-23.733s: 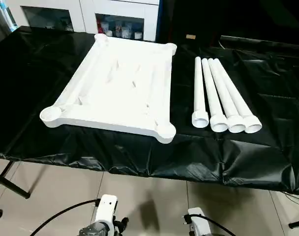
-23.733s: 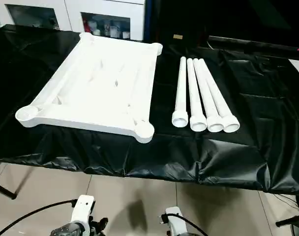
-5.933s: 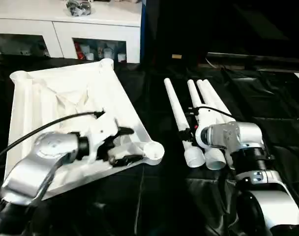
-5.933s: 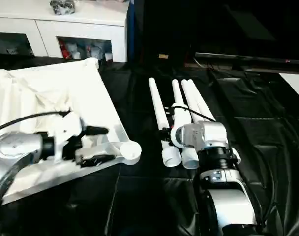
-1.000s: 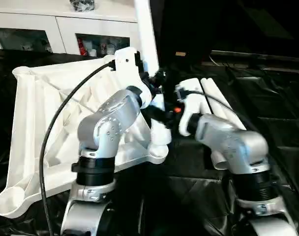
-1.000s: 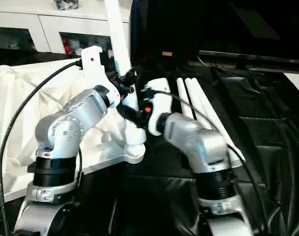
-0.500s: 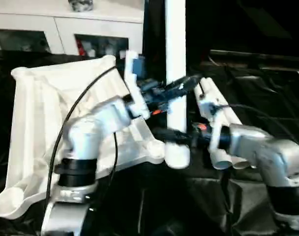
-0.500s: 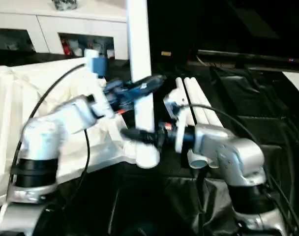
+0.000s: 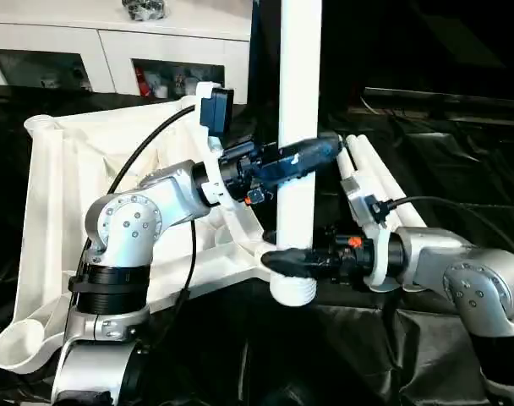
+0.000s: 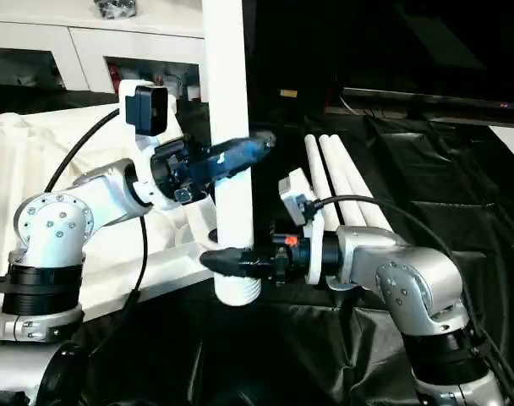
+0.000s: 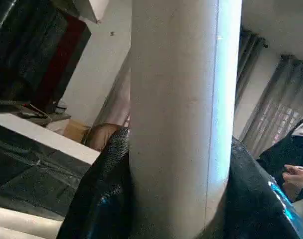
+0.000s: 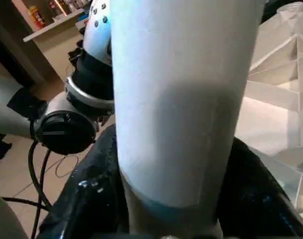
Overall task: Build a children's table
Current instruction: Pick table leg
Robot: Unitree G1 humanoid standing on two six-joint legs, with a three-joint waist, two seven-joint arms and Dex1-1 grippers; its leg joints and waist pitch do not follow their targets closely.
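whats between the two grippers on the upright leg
Bare white tube. In the left eye view the left gripper clamps the leg higher up and the right gripper clamps it near its threaded end; nothing else sits between them.

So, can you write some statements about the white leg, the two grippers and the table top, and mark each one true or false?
1. The lifted leg stands upright. True.
2. Just one gripper holds that leg. False: the left gripper clamps it higher up and the right gripper clamps it near its wide lower end.
3. The leg's wide end is near a corner socket of the table top. True.
4. All four legs lie flat on the black cover. False: one is raised, while the other legs lie on the black cover.
5. The table top lies with its ribbed side up. True.
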